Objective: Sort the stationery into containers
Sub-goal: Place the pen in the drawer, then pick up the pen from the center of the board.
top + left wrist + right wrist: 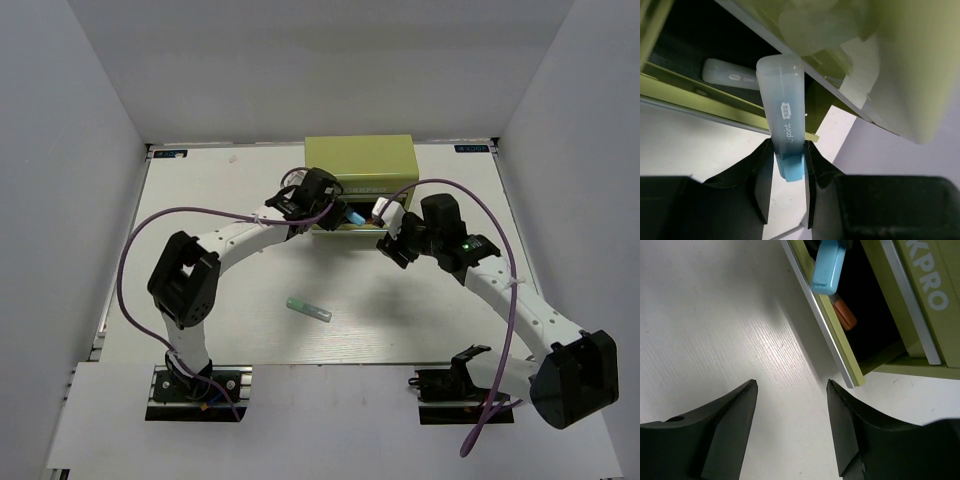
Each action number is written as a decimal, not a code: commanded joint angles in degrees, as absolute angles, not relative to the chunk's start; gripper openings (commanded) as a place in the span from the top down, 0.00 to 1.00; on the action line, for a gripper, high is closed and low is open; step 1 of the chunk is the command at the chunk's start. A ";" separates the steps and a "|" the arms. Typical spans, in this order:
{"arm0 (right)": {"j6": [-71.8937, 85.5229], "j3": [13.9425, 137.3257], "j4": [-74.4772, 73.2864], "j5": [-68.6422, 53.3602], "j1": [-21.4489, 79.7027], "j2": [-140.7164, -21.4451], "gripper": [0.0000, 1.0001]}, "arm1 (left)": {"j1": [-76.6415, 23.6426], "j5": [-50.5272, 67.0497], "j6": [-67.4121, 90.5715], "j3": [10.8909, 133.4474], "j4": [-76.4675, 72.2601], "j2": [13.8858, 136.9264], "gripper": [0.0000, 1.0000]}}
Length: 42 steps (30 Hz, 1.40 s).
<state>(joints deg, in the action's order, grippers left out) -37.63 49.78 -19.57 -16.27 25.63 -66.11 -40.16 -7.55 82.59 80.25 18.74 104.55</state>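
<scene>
The yellow-green toolbox (360, 165) stands at the back with a front drawer (826, 327) pulled open. My left gripper (340, 213) is shut on the translucent stick with the blue end (784, 115), holding it tilted over the drawer's front edge, blue end (829, 267) outward. A pale grey-blue stick (730, 77) and an orange-ended one (845, 316) lie inside the drawer. The green-ended stick (308, 309) lies on the table, in front of the box. My right gripper (791, 385) is open and empty over the table just in front of the drawer's corner, and it shows in the top view (388, 240).
White walls close in the table on the left, right and back. The toolbox front shows white lettering (930, 285). The two arm bases (195, 385) sit at the near edge. Purple cables loop beside both arms.
</scene>
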 commanded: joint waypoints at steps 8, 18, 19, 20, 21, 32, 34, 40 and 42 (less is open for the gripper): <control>-35.86 47.82 -20.13 -17.75 23.64 -60.91 0.36 | -40.43 -8.79 95.80 84.11 12.93 108.80 0.98; -35.86 47.64 -20.30 -18.19 22.94 -60.73 0.36 | -40.43 -8.26 99.23 87.53 11.43 113.47 0.75; -35.77 47.64 -20.39 -18.19 22.77 -60.65 0.36 | -40.43 -8.26 99.23 87.54 11.43 113.99 0.72; -35.86 47.64 -20.30 -18.19 22.68 -60.82 0.36 | -40.43 -8.26 99.23 88.06 11.43 113.99 0.64; -35.86 47.64 -20.30 -18.19 22.50 -60.65 0.36 | -40.43 -8.26 99.23 88.07 11.43 113.99 0.58; -36.47 47.55 -21.36 -21.35 22.41 -61.17 0.32 | -40.43 -5.63 99.23 83.33 10.90 111.01 0.44; -37.78 47.98 -23.10 -23.71 22.41 -61.43 0.32 | -40.43 -4.84 99.23 83.32 10.90 110.31 0.44; -45.06 48.43 -29.60 -32.49 22.76 -62.40 0.32 | -40.95 -0.98 96.77 77.01 11.51 103.90 0.56; -47.53 47.55 -30.75 -35.31 22.94 -62.75 0.32 | -40.96 0.00 95.54 72.18 11.51 101.09 0.60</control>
